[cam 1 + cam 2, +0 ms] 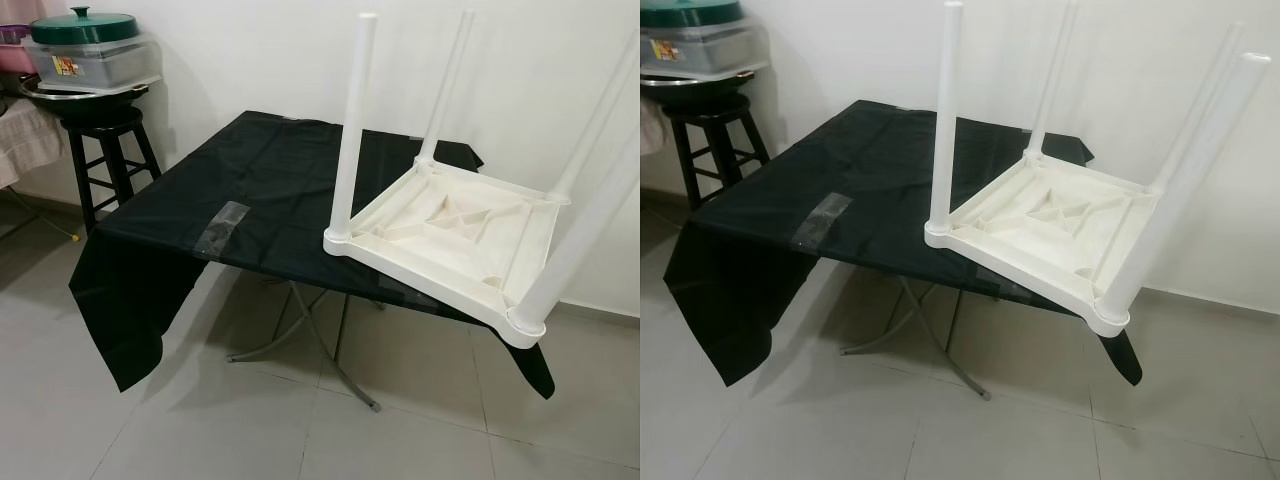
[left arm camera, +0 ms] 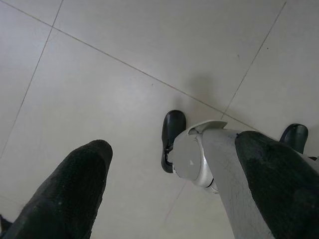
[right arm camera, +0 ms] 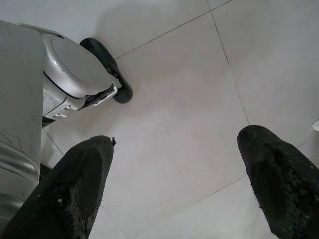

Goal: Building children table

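The children's table (image 1: 455, 235) looks like smooth cream plastic. A matt black cloth lies under it. The gripper fingers (image 2: 70, 194) look rough and matt.

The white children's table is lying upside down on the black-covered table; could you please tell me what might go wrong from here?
1. The white children's table has one corner jutting past the edge of the black-covered table, so a nudge might tip it to the floor.
2. The black cover hangs loose and could slide if dragged.
3. Both claws hang open over the floor tiles, so reaching in could knock the upright legs.
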`<state>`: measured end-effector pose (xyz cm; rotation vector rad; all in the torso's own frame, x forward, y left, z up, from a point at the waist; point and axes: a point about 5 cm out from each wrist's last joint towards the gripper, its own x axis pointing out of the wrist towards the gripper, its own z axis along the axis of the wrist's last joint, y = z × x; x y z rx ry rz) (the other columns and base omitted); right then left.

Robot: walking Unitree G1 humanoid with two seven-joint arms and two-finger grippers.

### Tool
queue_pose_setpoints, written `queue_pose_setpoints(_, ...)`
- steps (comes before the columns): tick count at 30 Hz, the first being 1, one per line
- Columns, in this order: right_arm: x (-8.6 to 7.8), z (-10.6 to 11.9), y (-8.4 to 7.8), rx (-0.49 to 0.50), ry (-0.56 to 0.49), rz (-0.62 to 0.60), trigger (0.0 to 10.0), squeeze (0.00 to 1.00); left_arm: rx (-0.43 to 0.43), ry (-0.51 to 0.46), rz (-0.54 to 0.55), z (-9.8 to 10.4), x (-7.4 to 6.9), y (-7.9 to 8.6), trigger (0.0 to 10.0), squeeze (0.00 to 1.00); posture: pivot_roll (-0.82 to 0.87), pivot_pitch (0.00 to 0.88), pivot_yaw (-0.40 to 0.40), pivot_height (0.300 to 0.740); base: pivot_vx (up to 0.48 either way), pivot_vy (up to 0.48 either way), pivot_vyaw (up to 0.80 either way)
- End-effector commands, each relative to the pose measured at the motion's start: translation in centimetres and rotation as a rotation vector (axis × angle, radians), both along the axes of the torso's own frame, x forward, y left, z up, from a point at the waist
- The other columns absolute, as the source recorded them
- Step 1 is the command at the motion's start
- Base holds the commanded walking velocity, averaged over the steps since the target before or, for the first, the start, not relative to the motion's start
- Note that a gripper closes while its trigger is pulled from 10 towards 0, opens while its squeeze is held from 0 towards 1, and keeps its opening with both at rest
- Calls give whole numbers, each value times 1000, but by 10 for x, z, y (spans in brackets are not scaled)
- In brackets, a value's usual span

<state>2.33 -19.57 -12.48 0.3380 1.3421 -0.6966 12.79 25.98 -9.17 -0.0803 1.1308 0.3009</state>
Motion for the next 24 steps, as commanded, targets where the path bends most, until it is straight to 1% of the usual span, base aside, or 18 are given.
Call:
queue_pose_setpoints(1,182,58,-33,-195,-202,837,10000,0,-11,14,-3,-2,-3,-3,10000,0,64,0,-88,740,0,0,0)
queue_pose_setpoints(24,183,58,-33,-193,-203,839,10000,0,-11,14,-3,-2,-3,-3,10000,0,66,0,-89,740,0,0,0)
